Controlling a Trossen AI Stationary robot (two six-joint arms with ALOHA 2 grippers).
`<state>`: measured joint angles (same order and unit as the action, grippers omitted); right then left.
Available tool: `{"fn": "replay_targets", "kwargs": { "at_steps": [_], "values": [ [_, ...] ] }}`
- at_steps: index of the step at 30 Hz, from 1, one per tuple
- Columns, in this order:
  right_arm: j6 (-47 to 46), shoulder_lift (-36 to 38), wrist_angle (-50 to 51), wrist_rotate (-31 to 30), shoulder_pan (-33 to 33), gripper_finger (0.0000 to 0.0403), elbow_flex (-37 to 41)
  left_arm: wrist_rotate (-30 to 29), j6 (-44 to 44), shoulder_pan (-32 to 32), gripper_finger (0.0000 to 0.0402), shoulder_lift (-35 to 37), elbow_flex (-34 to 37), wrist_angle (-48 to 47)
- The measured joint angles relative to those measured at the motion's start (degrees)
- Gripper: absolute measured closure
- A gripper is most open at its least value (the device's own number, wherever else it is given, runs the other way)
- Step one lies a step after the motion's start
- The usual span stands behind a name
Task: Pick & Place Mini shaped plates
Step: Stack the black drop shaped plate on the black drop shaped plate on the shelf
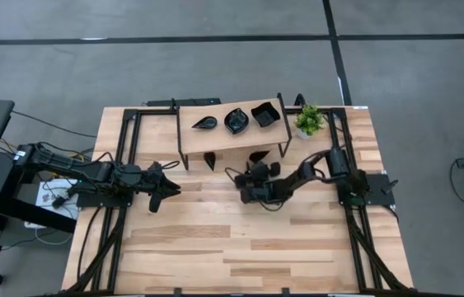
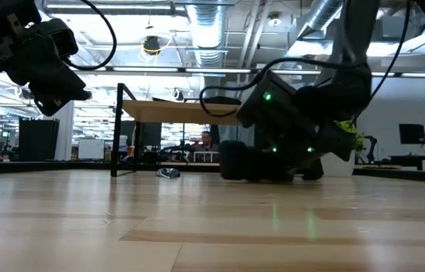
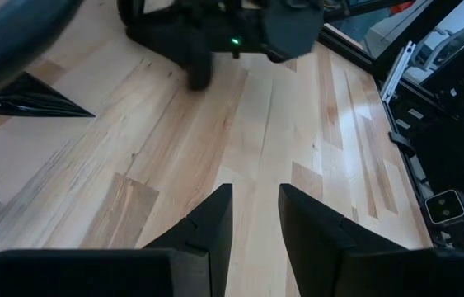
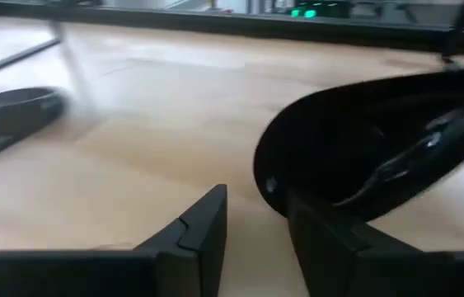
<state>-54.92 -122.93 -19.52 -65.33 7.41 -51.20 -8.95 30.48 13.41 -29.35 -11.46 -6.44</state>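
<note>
Progress looked partial: three plates, a leaf (image 1: 204, 123), a round one (image 1: 236, 120) and a square one (image 1: 265, 115), sat on the shelf (image 1: 215, 140), while two more (image 1: 210, 158) (image 1: 258, 156) lay under it on the table (image 1: 215, 239), just ahead of the claws. Off to the left, the left claw (image 1: 168, 183) hovered with fingers slightly parted on nothing, a plate (image 3: 30, 97) lying ahead to one side. The right claw (image 4: 256, 219) sat low at the table, fingers apart, with a glossy plate (image 4: 355, 157) touching one fingertip; whether it gripped that plate I could not tell, so I judged this pick unfinished.
</note>
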Motion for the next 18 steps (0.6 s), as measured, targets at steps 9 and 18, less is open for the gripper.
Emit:
{"fn": "replay_targets", "kwargs": {
  "at_steps": [9, 18],
  "values": [
    [1.28, -0.11, -0.53, 3.40, 6.55, 0.0281, -3.42, 0.02, 0.02, 0.00, 0.0300, 0.00, 0.00, 0.20],
    [1.51, -0.11, -0.36, 8.44, 13.75, 0.0281, -7.66, 0.06, 0.02, 0.00, 0.0300, 0.00, 0.00, 1.30]
  ]
}}
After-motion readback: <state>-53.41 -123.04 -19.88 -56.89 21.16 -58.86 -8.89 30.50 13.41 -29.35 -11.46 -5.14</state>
